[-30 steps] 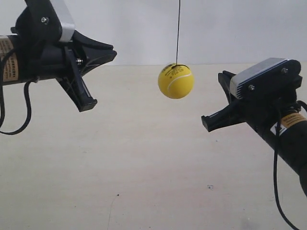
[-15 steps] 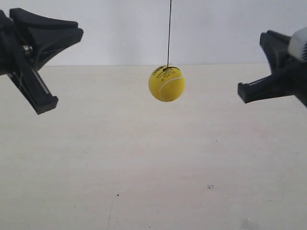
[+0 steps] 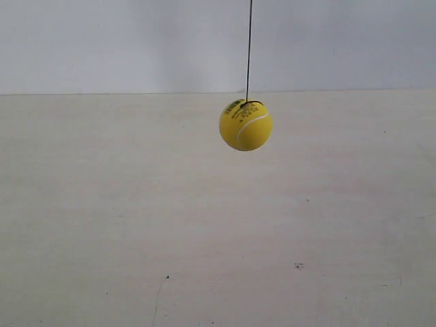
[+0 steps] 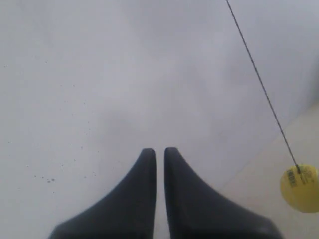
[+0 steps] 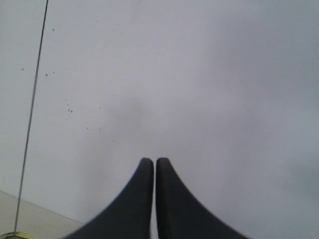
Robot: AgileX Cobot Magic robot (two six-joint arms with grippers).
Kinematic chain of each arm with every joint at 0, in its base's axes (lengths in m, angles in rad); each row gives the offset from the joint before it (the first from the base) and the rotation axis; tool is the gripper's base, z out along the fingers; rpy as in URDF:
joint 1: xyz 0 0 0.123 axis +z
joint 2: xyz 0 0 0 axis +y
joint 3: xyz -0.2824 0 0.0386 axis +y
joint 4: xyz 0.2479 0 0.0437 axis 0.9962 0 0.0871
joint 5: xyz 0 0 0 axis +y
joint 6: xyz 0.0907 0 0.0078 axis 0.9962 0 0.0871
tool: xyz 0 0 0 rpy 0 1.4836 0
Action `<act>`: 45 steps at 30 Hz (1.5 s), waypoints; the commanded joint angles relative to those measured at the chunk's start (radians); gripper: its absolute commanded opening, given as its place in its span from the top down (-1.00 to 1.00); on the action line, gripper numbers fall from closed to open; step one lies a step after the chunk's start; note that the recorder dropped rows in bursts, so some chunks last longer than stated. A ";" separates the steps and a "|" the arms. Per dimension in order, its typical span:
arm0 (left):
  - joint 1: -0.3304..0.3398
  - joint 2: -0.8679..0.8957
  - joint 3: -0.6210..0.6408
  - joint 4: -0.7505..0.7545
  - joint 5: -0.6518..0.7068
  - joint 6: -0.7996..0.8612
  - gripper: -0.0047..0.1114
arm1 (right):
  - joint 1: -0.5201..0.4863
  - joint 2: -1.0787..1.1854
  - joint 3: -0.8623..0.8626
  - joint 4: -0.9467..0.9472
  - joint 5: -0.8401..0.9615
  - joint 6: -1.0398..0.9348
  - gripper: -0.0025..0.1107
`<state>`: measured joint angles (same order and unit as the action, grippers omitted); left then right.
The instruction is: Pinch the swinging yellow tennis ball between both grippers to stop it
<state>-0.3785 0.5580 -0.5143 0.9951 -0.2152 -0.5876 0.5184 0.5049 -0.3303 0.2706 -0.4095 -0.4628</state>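
The bright yellow fuzzy tennis ball (image 3: 245,125) hangs free on its thin dark string (image 3: 248,48), taut toward twelve o'clock; black pointed left tool (image 4: 160,152) and right tool (image 5: 155,162), both pressed together, empty, point past it.

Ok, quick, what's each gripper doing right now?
Left gripper: closed, holding nothing.
Right gripper: closed, holding nothing.

The left claw (image 4: 160,151) is showing two smooth, matte black fingers (image 4: 130,199) tapering to rounded tips; the right claw (image 5: 154,161) is showing the same pair.
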 commanded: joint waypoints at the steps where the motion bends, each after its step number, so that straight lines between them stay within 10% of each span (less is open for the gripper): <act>1: -0.003 -0.189 0.096 -0.012 0.000 -0.072 0.84 | 0.003 -0.127 0.052 0.000 0.067 0.036 0.96; 11: -0.003 -0.558 0.272 -0.012 -0.041 -0.183 0.84 | 0.003 -0.330 0.219 0.000 0.096 0.114 0.96; 39: -0.003 -0.558 0.384 -0.012 -0.073 -0.205 0.84 | 0.003 -0.344 0.278 0.003 0.137 0.285 0.96; 45: -0.003 -0.558 0.384 -0.012 -0.073 -0.205 0.84 | -0.317 -0.454 0.297 0.003 0.320 0.128 0.96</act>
<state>-0.3785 0.0012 -0.1350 0.9951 -0.2856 -0.7831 0.3139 0.0687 -0.0483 0.2747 -0.1757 -0.2904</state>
